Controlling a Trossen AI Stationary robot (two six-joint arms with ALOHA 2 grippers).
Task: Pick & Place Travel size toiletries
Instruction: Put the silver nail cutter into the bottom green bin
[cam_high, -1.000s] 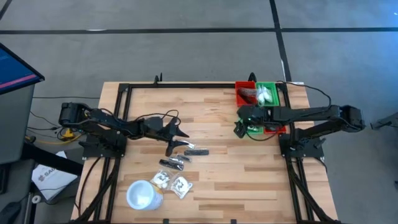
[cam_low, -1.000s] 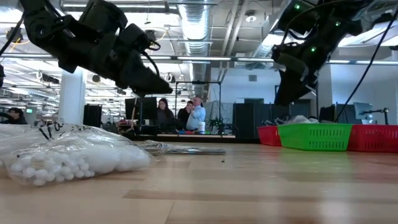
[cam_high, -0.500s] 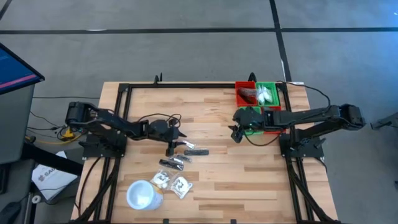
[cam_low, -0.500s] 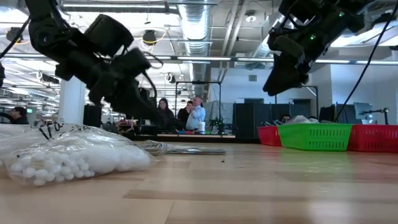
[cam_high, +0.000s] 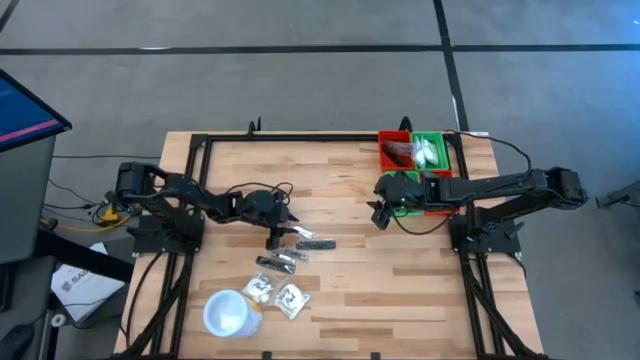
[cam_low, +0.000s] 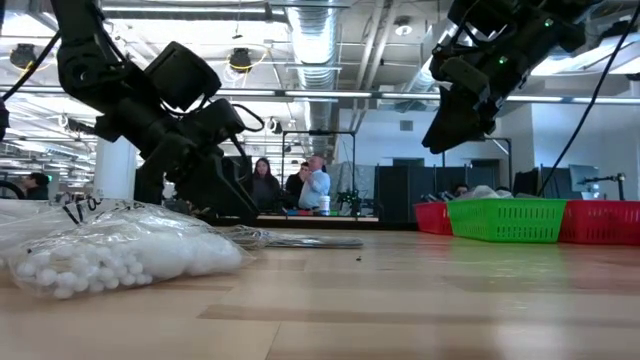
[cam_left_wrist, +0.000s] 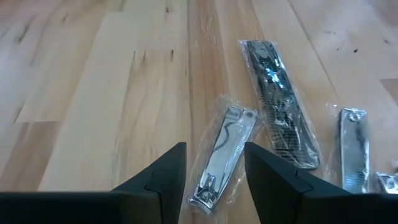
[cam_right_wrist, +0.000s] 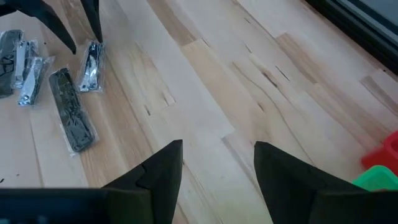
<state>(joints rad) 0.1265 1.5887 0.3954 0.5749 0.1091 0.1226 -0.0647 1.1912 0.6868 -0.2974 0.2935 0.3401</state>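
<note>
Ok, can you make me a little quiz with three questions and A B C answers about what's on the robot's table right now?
1. Where is the white cup?
A. near the front left corner of the table
B. inside the green basket
C. under the right gripper

2. What colours are the baskets at the back right?
A. blue and yellow
B. red and green
C. all white

3. What is the left gripper doing?
A. squeezing the cup
B. open over a wrapped nail clipper
C. resting in a basket

Answers: 1 A, the high view shows it there. 2 B, both colours show side by side. 3 B, the left wrist view shows the clipper between its spread fingers.
</note>
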